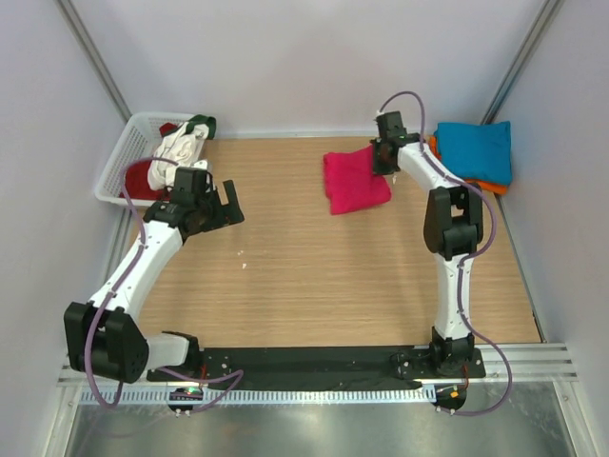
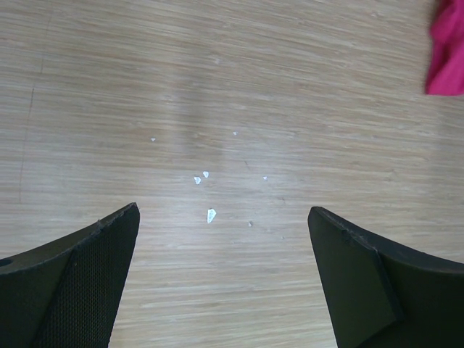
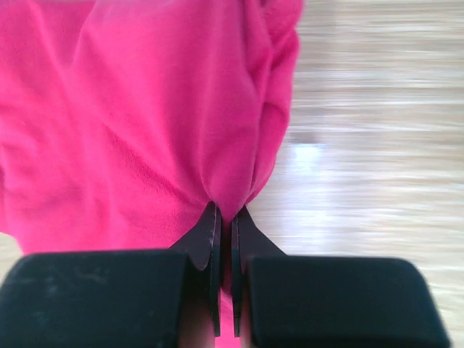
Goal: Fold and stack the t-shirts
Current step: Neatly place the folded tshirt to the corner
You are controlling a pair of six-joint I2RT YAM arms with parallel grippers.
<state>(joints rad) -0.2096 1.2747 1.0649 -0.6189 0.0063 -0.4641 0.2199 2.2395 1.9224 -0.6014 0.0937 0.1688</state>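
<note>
Right fingers (image 3: 215,230) pinch a fold of the magenta t-shirt (image 3: 138,116); left fingers (image 2: 90,272) stand spread above the surface (image 2: 217,72).

Magenta-pink t-shirt (image 1: 355,181), teal-blue t-shirt (image 1: 473,148), orange t-shirt (image 1: 487,185) (all plain), wood-grain table (image 1: 314,276)

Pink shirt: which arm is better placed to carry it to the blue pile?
Right, probably: the right end effector is shut on the pink shirt, beside the blue pile; the left end effector hangs open over the table, farther away.
</note>
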